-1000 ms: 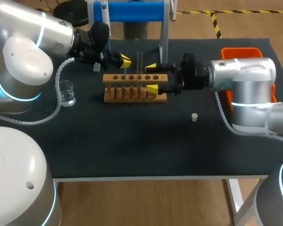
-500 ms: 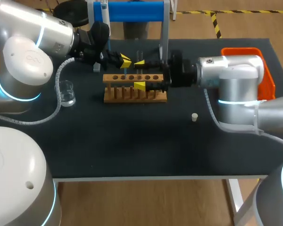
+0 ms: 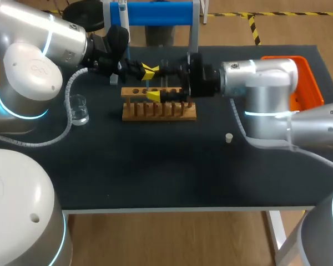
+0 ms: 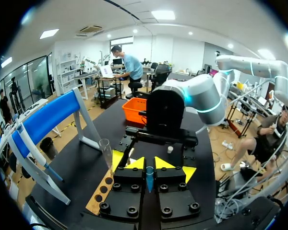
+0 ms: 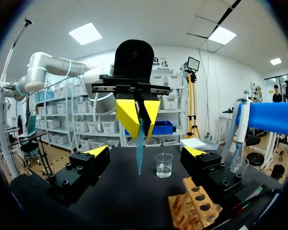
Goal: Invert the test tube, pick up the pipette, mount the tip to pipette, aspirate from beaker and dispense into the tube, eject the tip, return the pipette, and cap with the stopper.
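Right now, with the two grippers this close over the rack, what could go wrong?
1. The open right gripper brackets the left gripper, which pinches the blue tip; slight misalignment could clash fingers or knock the tip loose.
2. The glass test tube stands in the wooden rack right beside the right gripper; it might get clipped and tipped.

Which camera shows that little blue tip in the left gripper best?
The right wrist view: the blue tip hangs full length from the left gripper, nothing covering it. The left wrist view foreshortens it; the head view shows a sliver.
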Robot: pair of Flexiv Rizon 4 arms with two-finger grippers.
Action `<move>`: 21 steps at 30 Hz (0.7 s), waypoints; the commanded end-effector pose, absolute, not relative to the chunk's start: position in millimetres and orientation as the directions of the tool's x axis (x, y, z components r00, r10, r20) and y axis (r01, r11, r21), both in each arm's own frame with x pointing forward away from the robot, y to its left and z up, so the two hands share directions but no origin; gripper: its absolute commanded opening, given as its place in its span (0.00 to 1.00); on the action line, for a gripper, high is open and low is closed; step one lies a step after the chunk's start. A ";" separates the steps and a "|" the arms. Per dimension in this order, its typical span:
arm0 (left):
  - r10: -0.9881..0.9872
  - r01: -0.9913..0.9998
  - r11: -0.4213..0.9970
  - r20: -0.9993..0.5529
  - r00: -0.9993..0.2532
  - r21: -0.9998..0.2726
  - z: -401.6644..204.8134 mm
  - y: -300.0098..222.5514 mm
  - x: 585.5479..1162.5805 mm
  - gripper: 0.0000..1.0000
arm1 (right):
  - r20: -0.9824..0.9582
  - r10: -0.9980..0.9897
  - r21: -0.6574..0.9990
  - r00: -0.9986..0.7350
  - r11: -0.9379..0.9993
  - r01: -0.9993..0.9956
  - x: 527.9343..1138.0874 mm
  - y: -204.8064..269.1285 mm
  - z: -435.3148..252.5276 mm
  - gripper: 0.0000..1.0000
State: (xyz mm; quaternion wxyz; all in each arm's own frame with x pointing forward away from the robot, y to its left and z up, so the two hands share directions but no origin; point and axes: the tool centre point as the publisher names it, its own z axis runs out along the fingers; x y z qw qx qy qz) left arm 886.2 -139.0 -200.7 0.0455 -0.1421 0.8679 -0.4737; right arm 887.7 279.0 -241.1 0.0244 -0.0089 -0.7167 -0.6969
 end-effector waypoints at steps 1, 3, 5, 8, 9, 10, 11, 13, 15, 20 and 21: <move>-0.286 -0.205 0.514 0.059 -0.956 -0.833 -199.3 -138.3 886.8 0.00 | 0.049 -0.022 0.999 -0.999 0.023 0.048 891.2 287.0 -240.5 1.00; -0.286 -0.205 0.514 0.059 -0.956 -0.833 -199.3 -138.3 886.8 0.00 | 0.049 -0.025 0.999 -0.999 0.018 0.048 890.8 288.7 -239.6 1.00; -0.286 -0.205 0.514 0.059 -0.956 -0.833 -199.3 -138.3 886.8 0.00 | 0.050 -0.028 0.999 -0.998 0.014 0.050 890.4 290.9 -238.9 0.99; -0.286 -0.205 0.514 0.059 -0.956 -0.833 -199.3 -138.3 886.8 0.00 | 0.051 -0.031 0.999 -0.998 0.012 0.051 889.4 293.2 -238.9 0.94; -0.286 -0.205 0.514 0.059 -0.956 -0.833 -199.3 -138.3 886.8 0.00 | 0.052 -0.032 0.999 -0.998 0.011 0.052 889.4 293.8 -239.0 0.92; -0.286 -0.205 0.514 0.059 -0.956 -0.833 -199.3 -138.3 886.8 0.00 | 0.053 -0.032 0.999 -0.998 0.010 0.053 889.5 294.5 -239.0 0.90; -0.286 -0.205 0.514 0.059 -0.956 -0.833 -199.3 -138.3 886.8 0.00 | 0.055 -0.033 0.998 -0.998 0.009 0.055 889.8 295.2 -239.0 0.88; -0.286 -0.205 0.514 0.059 -0.956 -0.833 -199.3 -138.3 886.8 0.00 | 0.061 -0.034 0.998 -0.998 0.005 0.061 890.3 296.3 -238.4 0.84; -0.286 -0.205 0.514 0.059 -0.956 -0.833 -199.3 -138.3 886.8 0.00 | 0.063 -0.035 0.998 -0.997 0.001 0.063 890.2 297.2 -237.5 0.80; -0.286 -0.205 0.514 0.059 -0.956 -0.833 -199.3 -138.3 886.8 0.00 | 0.065 -0.038 0.998 -0.997 -0.003 0.065 889.5 299.0 -236.6 0.67; -0.286 -0.205 0.514 0.059 -0.956 -0.833 -199.3 -138.3 886.8 0.00 | 0.065 -0.039 0.998 -0.997 -0.003 0.065 889.4 299.2 -236.5 0.66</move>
